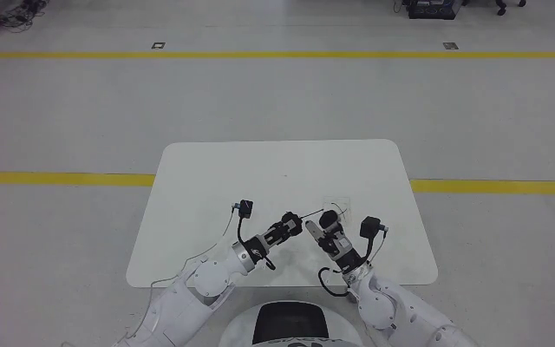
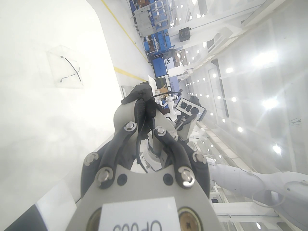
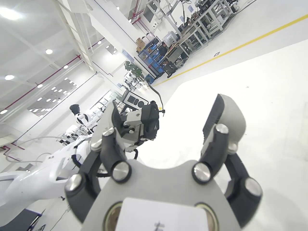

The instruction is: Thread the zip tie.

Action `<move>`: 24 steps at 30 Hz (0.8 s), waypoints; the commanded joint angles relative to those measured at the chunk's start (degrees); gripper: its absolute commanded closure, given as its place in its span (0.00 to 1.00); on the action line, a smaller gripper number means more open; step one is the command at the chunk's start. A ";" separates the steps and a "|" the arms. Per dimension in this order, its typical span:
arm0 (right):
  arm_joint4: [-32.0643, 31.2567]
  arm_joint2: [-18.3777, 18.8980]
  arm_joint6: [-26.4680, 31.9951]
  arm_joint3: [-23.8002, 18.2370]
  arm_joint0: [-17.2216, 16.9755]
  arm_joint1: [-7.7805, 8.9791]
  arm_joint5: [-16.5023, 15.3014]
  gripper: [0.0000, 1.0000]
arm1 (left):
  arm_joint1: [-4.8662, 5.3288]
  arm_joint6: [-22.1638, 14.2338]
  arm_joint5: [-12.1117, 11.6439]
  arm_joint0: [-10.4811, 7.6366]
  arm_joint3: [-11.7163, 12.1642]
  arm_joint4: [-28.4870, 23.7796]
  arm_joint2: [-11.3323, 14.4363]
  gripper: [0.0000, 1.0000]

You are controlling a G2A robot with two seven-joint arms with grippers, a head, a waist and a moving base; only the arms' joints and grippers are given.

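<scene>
Fingers of my left end effector (image 2: 144, 97) are pressed together on the zip tie (image 3: 157, 95), whose thin black strap sticks out past them. My right end effector (image 3: 166, 108) stands spread apart just beside it, clear of the strap. Both hang above the white tabletop (image 1: 260, 173), on the near side of the clear pouch (image 2: 54, 57), which holds two more black ties (image 2: 72, 66).

Cropped wrist label (image 2: 138, 214), print incomplete
</scene>
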 commanded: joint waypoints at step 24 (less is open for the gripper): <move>21.09 2.65 16.60 -15.34 -2.59 7.99 0.00 0.00 | 1.17 -12.06 2.09 1.32 -1.86 -20.32 -6.32 1.00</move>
